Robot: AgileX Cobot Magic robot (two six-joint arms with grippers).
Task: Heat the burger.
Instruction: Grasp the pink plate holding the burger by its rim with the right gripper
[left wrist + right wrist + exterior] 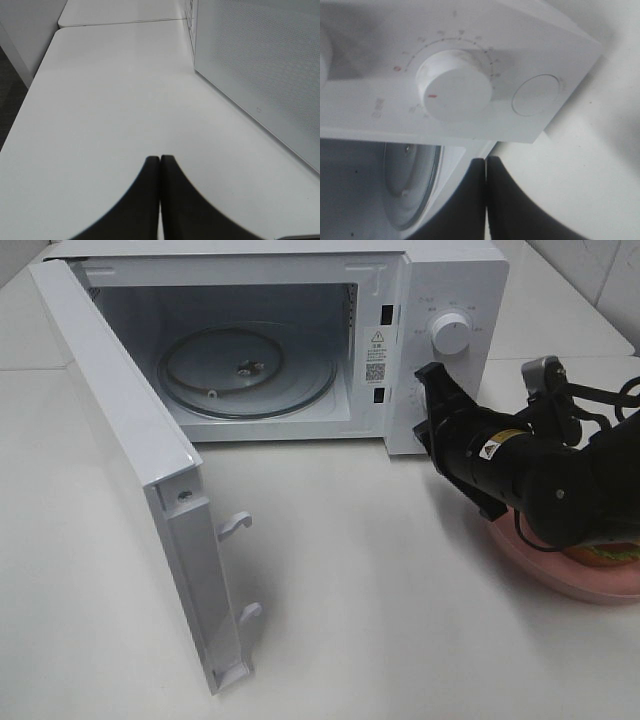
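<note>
The right arm [560,480] extended from the right, slanted low over the pink plate [560,575], with the right fingers [438,390] pressed together and aimed at the control panel of the open microwave [450,280]; the burger [612,554] lay on that plate, mostly hidden behind the arm. The white desk [380,590] carried the oven, its door [130,440] swung wide. The right wrist view showed the dial [454,87] and round button [537,95] just beyond those fingers; only the left wrist view showed the left fingers [145,200], likewise together, above the desk.

High view down onto microwave [440,270]; right wrist close on its dial [454,89] — left wrist low over table [125,100]
</note>
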